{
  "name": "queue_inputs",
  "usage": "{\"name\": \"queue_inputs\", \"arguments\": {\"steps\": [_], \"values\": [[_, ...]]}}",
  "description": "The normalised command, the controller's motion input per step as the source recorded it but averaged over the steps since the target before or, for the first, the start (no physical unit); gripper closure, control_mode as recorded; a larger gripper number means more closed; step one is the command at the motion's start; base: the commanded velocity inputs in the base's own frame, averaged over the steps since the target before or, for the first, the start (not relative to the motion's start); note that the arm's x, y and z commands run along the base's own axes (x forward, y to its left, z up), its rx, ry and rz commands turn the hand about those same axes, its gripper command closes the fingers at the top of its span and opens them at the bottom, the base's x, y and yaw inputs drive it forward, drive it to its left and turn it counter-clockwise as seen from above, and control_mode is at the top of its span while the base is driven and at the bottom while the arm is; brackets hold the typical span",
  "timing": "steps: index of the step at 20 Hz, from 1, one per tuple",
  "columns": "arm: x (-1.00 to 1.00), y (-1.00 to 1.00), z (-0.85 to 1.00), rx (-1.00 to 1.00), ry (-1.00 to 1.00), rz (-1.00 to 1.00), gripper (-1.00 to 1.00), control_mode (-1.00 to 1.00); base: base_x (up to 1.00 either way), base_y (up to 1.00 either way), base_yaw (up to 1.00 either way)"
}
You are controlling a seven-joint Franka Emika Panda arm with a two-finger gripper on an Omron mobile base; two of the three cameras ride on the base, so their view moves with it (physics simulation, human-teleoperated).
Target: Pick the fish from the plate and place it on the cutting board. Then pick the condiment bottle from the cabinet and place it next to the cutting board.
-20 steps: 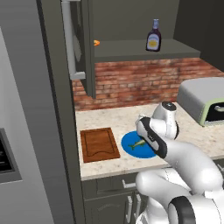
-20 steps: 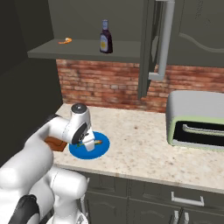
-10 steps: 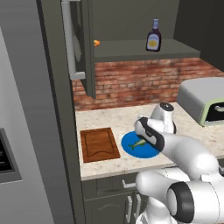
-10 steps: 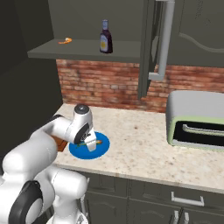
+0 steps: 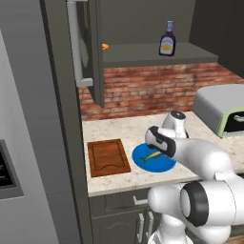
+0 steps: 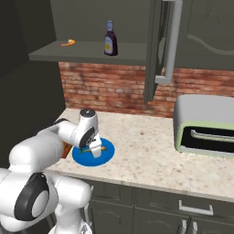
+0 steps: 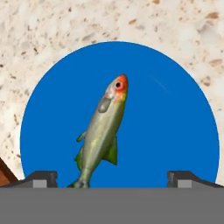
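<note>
The fish (image 7: 103, 131), greenish-silver with a red head, lies on the blue plate (image 7: 175, 109) on the counter. My gripper (image 7: 112, 178) hovers straight above it, open, its two dark fingertips (image 7: 41, 177) standing wide on either side of the tail without touching it. From the right base the gripper (image 6: 94, 150) hangs low over the plate (image 6: 82, 157). The reddish-brown cutting board (image 5: 108, 157) lies just left of the plate (image 5: 143, 164). The condiment bottle (image 5: 167, 45) stands upright on the shelf of the open cabinet (image 5: 157, 55).
A grey-green toaster oven (image 5: 224, 109) sits on the counter to the right. The cabinet door with its bar handle (image 5: 74, 43) hangs open above the board. A small orange thing (image 5: 105, 46) lies on the shelf. A tall fridge (image 5: 24, 143) borders the counter on the left.
The hand has eased down and slightly left over the plate, closer to the fish. The jaws stayed open; fish, board and bottle have not moved.
</note>
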Motion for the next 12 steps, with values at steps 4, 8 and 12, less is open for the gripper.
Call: {"name": "queue_inputs", "arguments": {"steps": [4,8,12], "values": [[0.10,0.00,-0.14,0.00,0.02,0.00,-1.00,-1.00,0.00,0.00,0.00],[0.11,0.00,-0.21,0.00,0.00,0.00,-1.00,-1.00,0.00,0.00,0.00],[0.13,0.00,-0.26,0.00,0.00,0.00,-1.00,-1.00,0.00,0.00,0.00]]}}
